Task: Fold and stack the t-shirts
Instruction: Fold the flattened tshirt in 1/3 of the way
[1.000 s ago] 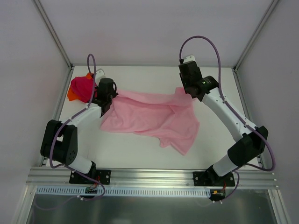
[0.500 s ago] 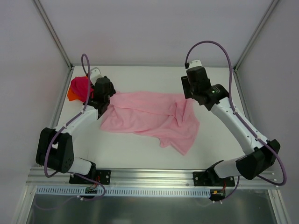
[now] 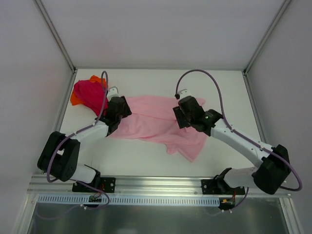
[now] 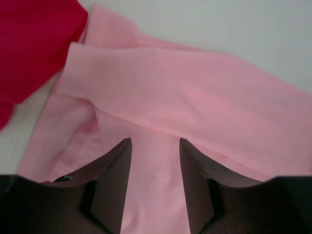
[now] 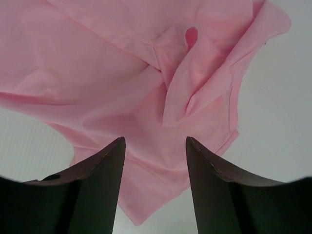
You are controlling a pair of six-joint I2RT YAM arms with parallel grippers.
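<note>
Light pink t-shirt (image 3: 156,122) lies rumpled mid-desk (image 3: 219,83). Magenta t-shirt (image 3: 87,91) is bunched at its far-left corner, with the orange t-shirt (image 3: 74,100) showing at the magenta one's outer edge. Left end effector (image 3: 124,108) is over the pink shirt's left edge, right end effector (image 3: 178,117) over its right part.
Left wrist: fingers (image 4: 114,180) apart over pink cloth, gripping nothing.
Right wrist: fingers (image 5: 97,185) apart above the pink shirt's creased folds, also gripping nothing.
</note>
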